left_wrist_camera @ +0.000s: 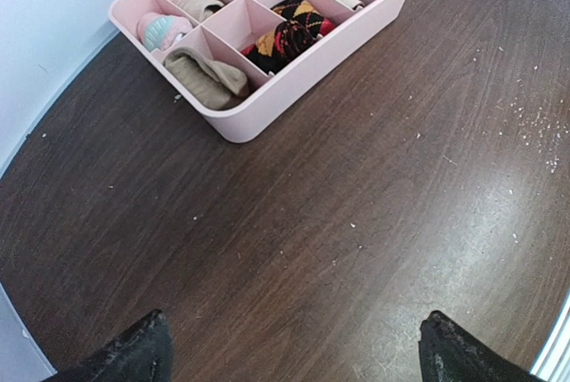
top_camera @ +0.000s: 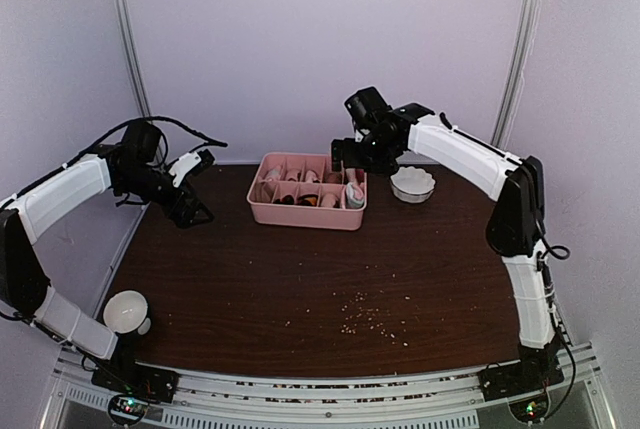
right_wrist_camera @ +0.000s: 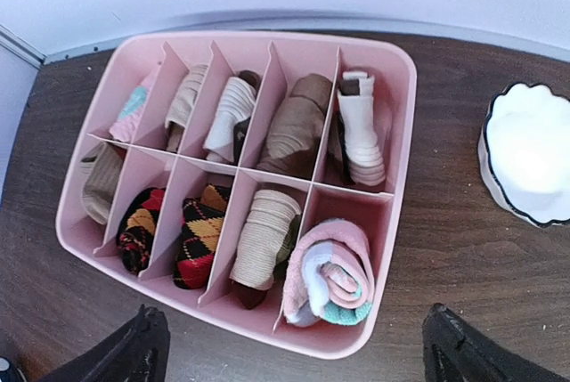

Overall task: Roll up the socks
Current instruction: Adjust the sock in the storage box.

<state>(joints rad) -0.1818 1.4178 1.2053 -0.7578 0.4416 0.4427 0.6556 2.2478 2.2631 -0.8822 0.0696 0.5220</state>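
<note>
The pink sock with teal and white patches [right_wrist_camera: 331, 273] lies rolled in the near right compartment of the pink divided tray [right_wrist_camera: 403, 137]. It also shows in the top view [top_camera: 354, 195]. The cream sock with dark brown ends [right_wrist_camera: 264, 241] lies rolled in the compartment to its left. My right gripper [right_wrist_camera: 298, 360] is open and empty, hovering above the tray's near edge [top_camera: 352, 157]. My left gripper [left_wrist_camera: 294, 360] is open and empty above bare table, left of the tray [top_camera: 195, 211].
Other rolled socks fill the tray, among them a black, red and yellow argyle pair [right_wrist_camera: 200, 235]. A white scalloped bowl [top_camera: 412, 185] stands right of the tray. A white round object [top_camera: 126, 310] sits at the near left. Crumbs [top_camera: 370, 314] lie mid-table.
</note>
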